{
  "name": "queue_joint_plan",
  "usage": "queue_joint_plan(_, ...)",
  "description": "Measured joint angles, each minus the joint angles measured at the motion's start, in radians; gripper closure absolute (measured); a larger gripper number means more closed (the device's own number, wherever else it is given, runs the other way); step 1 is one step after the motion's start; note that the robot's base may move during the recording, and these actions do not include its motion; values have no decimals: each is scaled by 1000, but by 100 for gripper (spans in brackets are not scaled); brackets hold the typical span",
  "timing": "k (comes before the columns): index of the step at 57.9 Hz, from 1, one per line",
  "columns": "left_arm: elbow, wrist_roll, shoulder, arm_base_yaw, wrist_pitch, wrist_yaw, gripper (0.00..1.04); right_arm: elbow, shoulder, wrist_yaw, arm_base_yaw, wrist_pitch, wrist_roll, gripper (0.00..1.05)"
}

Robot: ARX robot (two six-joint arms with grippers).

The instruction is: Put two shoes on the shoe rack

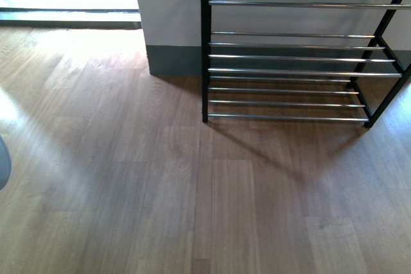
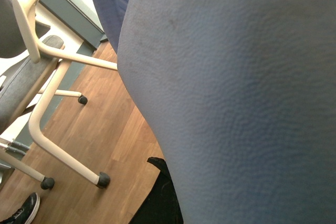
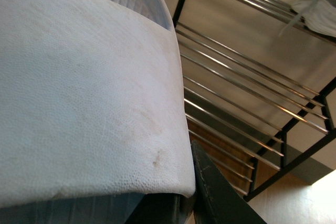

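- Front view: the shoe rack (image 1: 302, 68) stands on the wooden floor (image 1: 128, 190).
- Right tool (image 3: 205, 198) grips a white-soled shoe (image 3: 79, 87) near the shoe rack.
- Left tool is closed.

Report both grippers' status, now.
Left gripper: apparently closed on a sneaker.
Right gripper: closed on the second sneaker.

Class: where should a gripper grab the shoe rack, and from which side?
On the shoe rack, probably the black left upright, approached from the open floor in front: it is a slim straight post that jaws can straddle, with the wall close behind.
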Motion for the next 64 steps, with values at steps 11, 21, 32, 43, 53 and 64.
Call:
queue_joint_plan(11,0,0,1,-3,0,3,103,0,0,4,0,0,0,103)
queue_joint_plan(21,0,0,0,-3,0,1,103,0,0,3,0,0,0,103)
queue_joint_plan(32,0,0,0,-2,0,0,103,0,0,0,0,0,0,103)
queue_joint_plan(43,0,0,0,-2,0,0,103,0,0,0,0,0,0,103)
queue_joint_plan(53,-1,1,2,-2,0,2,103,-2,1,0,0,0,0,103)
queue_joint_plan(64,-1,2,2,-2,0,1,103,-2,1,0,0,0,0,103)
